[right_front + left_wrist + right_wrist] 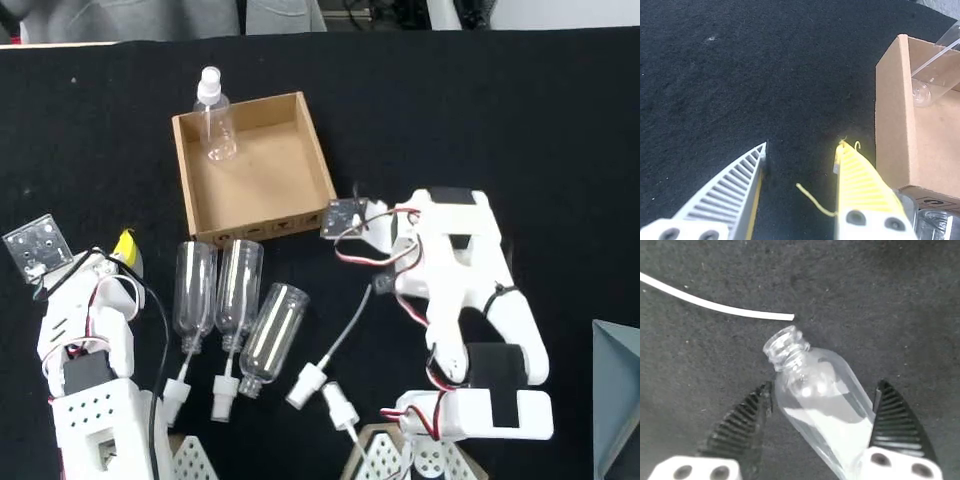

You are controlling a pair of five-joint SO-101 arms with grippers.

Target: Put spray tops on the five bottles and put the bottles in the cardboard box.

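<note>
A clear bottle with a white spray top (213, 115) stands in the back left corner of the cardboard box (300, 150). Three clear bottles lie side by side in front of the box. Two of them (193, 290) (238, 285) have unscrewed spray tops at their necks; the third (272, 325) has a bare neck. Two more loose spray tops (308, 385) (340, 405) lie beside them. My right gripper (826, 389) is open, its black fingers on either side of another capless bottle (825, 395) lying on the table. My left gripper (802, 146) is open over bare cloth beside the box wall (892, 110).
The table is covered in black cloth. The right arm (450, 260) stands right of the box and hides the bottle beneath it. The left arm (85, 330) is at the front left. A grey object (615, 390) sits at the right edge.
</note>
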